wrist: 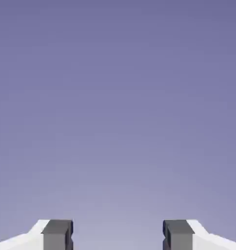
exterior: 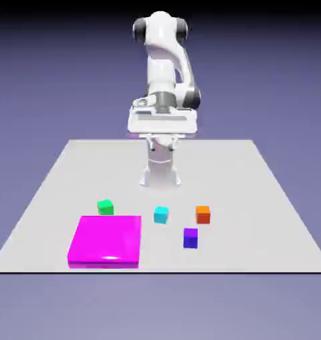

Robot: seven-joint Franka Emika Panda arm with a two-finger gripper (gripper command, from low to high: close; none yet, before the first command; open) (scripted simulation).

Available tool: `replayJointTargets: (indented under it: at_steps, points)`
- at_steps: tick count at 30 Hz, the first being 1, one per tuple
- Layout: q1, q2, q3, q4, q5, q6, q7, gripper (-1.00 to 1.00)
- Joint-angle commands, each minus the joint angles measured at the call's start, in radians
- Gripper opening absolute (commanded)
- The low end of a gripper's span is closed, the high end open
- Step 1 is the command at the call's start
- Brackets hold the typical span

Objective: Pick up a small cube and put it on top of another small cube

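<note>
Table (exterior: 269, 199) cubes outside, claw (wrist: 118, 237) backdrop only

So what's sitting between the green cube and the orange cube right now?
The cyan cube lies between the green cube and the orange cube, apart from both, in the exterior view.

The arm (exterior: 164, 73) is glossy white, built of rounded, swollen link shells with dark grey caps at the joints: two show either side of the topmost rounded housing, and another dark band sits below it at the wrist. Under that wrist band lies the hand (exterior: 162, 121), a wide, flat white block with a thin dark seam along its face. Below the hand a white column widens into a flared foot. The fingers (wrist: 57, 235) are white and wedge-shaped, ending in squared dark grey tips. Any screws or markings seem too small to make out.
</note>
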State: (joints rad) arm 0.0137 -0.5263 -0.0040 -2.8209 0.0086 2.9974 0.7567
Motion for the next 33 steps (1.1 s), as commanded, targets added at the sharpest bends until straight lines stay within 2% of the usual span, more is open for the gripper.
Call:
replayJointTargets:
  at_steps: [1,12,14,23,24,33]
  points:
    - [0.001,0.036,-0.003,-0.009,0.007,-0.033,0.013,0.0]
    - [0.017,0.435,-0.039,-0.109,0.085,-0.394,0.156,0.0]
    - [0.017,0.439,-0.04,-0.11,0.086,-0.398,0.158,0.0]
    - [-0.033,0.729,0.048,-0.096,0.192,-0.123,0.082,0.0]
    - [-0.033,0.729,0.048,-0.096,0.192,-0.123,0.082,-1.0]
    - [0.017,0.44,-0.04,-0.11,0.086,-0.397,0.158,-1.0]
